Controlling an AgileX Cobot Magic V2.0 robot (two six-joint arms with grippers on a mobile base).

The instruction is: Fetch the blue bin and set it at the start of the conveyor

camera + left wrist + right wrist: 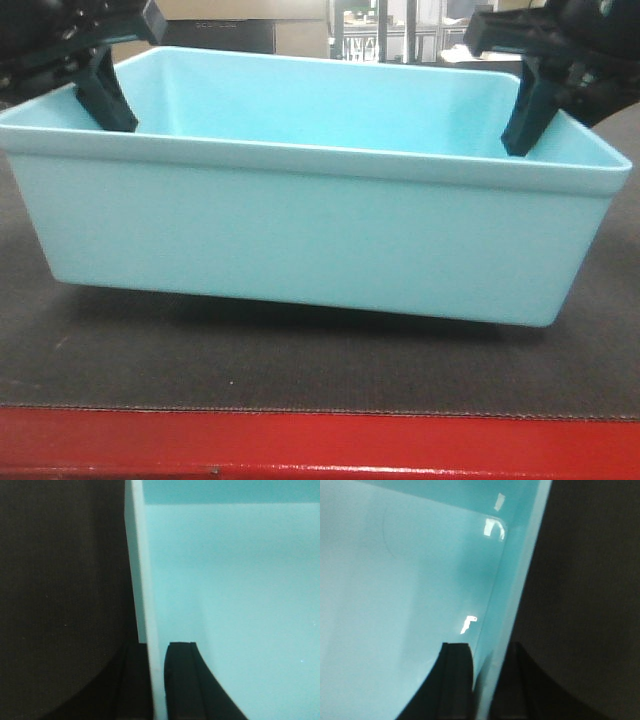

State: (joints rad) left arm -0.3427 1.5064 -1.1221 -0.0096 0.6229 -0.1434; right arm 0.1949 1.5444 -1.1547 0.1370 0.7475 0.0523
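The light aqua blue bin (300, 230) fills the front view, held over the dark belt of the conveyor start (300, 370), behind its red front edge (300, 445). A shadow lies under the bin; the bin is clear of the belt. My left gripper (105, 100) is shut on the bin's left wall, one finger inside and one outside. My right gripper (525, 115) is shut on the right wall the same way. The left wrist view shows the left gripper (157, 647) straddling the rim of the bin (225, 580). In the right wrist view the right gripper (487, 647) clamps the bin (395, 580) wall.
Dark textured belt (60, 580) lies to the left of the bin, and the belt (590, 580) continues on its right. Behind the bin, a dark box (220, 35) and metal racks (390, 35) stand in the background.
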